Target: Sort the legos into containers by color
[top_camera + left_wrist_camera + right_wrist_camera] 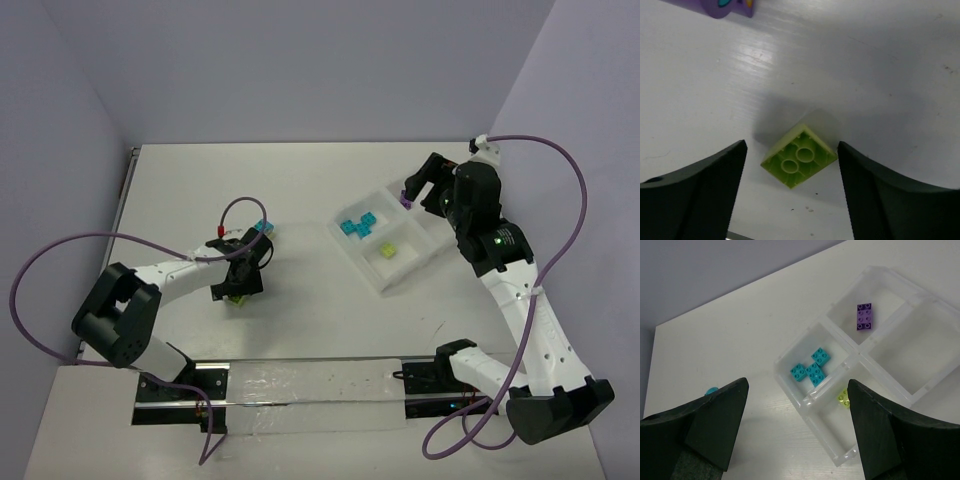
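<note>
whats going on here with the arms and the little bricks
The left gripper sits low over a lime green brick on the table, open, a finger on each side and not touching it. The right gripper hangs open above the clear tray, where three cyan bricks, one purple brick and one lime brick lie in separate compartments. A multicoloured object lies loose on the table.

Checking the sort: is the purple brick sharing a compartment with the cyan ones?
No, the purple brick lies alone in a compartment beside that of the cyan bricks.
</note>
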{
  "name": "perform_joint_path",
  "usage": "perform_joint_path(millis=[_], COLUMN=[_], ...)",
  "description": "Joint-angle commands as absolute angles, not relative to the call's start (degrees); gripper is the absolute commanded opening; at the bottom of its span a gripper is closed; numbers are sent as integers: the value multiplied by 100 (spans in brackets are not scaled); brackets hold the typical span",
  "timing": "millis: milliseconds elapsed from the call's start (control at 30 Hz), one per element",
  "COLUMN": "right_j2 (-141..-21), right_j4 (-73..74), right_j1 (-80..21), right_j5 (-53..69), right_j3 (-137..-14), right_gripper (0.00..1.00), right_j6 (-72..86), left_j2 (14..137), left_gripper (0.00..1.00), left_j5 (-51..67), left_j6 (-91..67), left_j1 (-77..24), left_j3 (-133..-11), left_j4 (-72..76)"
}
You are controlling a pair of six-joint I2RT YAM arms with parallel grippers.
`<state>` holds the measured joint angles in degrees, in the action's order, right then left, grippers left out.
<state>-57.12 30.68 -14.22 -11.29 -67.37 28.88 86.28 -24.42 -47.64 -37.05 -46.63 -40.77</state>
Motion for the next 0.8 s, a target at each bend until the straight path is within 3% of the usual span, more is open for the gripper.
perform_joint_path(millis=[0, 300, 533, 667, 767], right_j2=[-5757, -5722, -5782, -5994, -6217], right_j4=[2865, 2855, 2887, 2937, 2743], right_j1=[-1392, -1389, -1403, -1389, -1390], right_j5=[-1129, -1143, -909, 28, 1877], right_j3=[-6903, -6846, -6904, -7052, -7009], right_gripper=[87, 88, 87, 87, 88], right_j6=[2830, 2858, 2743, 2442, 2040], left_j2=[8753, 8871, 8903, 8482, 8372], left_gripper=[74, 51, 13, 1, 0], left_j5=[-1862, -1958, -1718, -639, 515], left_j6=[-4804, -4834, -4839, -4284, -3873], left_j1=[-3691, -3865, -4211, -4263, -4192], left_j3=[-4658, -4895, -5310, -5872, -6530], left_j4=[-3430, -3593, -3526, -3083, -2785])
